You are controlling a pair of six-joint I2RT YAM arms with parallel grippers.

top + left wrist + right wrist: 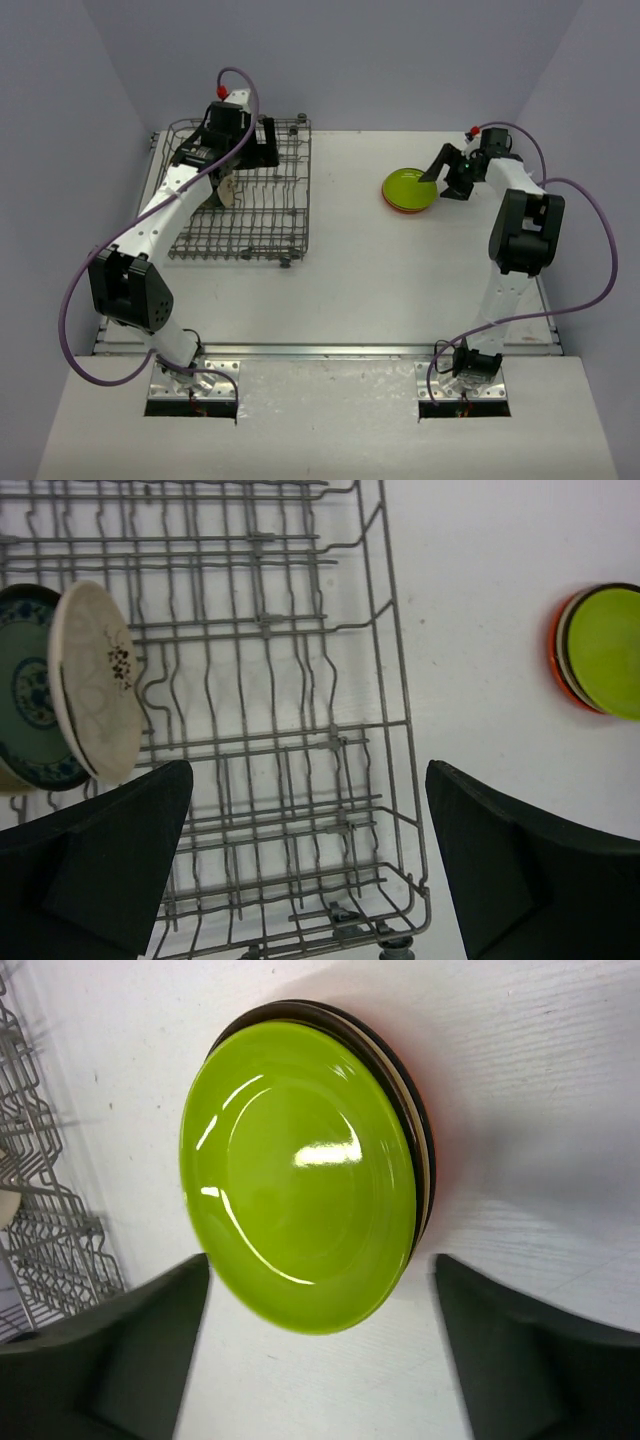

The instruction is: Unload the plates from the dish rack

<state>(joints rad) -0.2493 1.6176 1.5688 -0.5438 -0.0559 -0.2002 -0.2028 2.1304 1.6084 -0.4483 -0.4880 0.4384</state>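
Far right on the table [400, 290], a stack [408, 189] is down; at least three plates [95, 685] left in the rack [270, 205]; both jaws open, empty.

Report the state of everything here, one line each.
Dish rack, holding at least three plates
Teal-patterned plate, upright in rack
Beige-backed plate, upright beside it
Lime green plate, flat, topmost
Orange plate, flat, beneath it
Left claw, open, empty
Right claw, open, empty

Bright lime green plate [295, 1175], and an orange plate [553, 660] rimmed dark. Grey dish rack [300, 680]; teal-patterned plate [28, 690], beige plate [95, 680] speckled dark.
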